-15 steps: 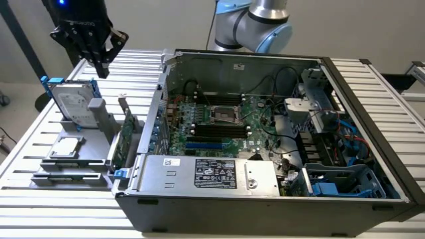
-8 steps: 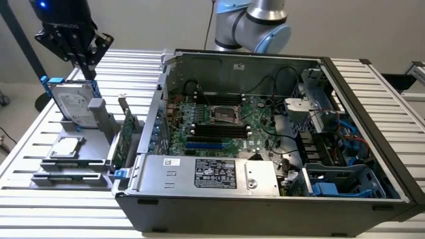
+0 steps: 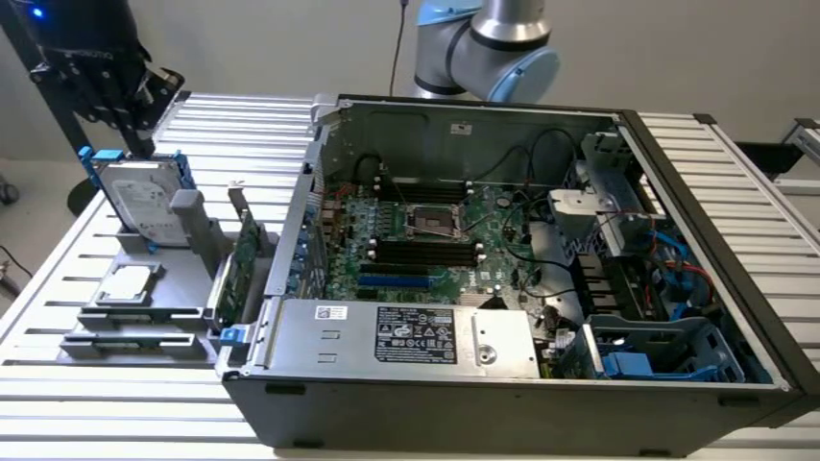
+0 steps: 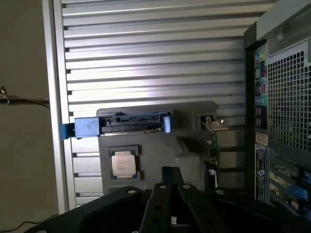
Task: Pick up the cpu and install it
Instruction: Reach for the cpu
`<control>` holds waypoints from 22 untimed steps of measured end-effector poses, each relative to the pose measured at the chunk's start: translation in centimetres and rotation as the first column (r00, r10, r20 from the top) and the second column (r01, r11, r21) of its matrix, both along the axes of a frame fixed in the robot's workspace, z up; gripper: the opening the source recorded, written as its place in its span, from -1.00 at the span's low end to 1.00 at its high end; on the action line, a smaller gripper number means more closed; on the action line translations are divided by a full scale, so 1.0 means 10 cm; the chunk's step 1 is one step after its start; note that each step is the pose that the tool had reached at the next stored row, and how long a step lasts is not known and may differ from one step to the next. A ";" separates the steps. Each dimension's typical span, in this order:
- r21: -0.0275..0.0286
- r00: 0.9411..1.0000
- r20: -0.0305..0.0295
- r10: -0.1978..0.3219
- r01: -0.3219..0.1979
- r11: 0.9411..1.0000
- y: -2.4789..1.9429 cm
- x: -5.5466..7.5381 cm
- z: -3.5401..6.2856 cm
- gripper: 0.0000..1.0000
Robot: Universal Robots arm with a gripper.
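While gripper (image 4: 170, 175) hovers closed, cpu (image 4: 122, 163) lies apart.

cpu (image 4: 122, 164) label print too small to read; computer case (image 4: 286, 97) cut by edge.

Nothing written could be read anywhere. The cpu (image 4: 123, 163), just ahead of the gripper (image 4: 170, 172), carried faint print on its metal top, too small to make out. Farther off, a black label (image 3: 416, 336) with white print and a white sticker (image 3: 333, 312) sat on the power supply (image 3: 506, 341). A white label (image 4: 261, 167) marked the computer case (image 4: 286, 97) at its rear panel.
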State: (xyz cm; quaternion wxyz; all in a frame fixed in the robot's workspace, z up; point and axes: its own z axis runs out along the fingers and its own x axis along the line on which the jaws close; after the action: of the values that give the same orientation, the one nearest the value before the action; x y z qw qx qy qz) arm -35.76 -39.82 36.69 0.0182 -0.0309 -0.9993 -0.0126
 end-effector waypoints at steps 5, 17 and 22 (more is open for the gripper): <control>-0.009 1.000 -0.001 0.001 -0.001 1.000 0.002 -0.22 -0.023 -0.79; -0.039 1.000 -0.006 0.016 -0.017 0.999 0.009 -0.64 -0.071 -0.79; -0.041 0.995 -0.006 0.097 -0.098 0.994 0.009 -0.64 -0.100 -0.79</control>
State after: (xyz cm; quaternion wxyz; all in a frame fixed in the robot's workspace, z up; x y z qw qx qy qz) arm -42.17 -39.73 35.70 0.0200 0.0176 -0.9996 0.0087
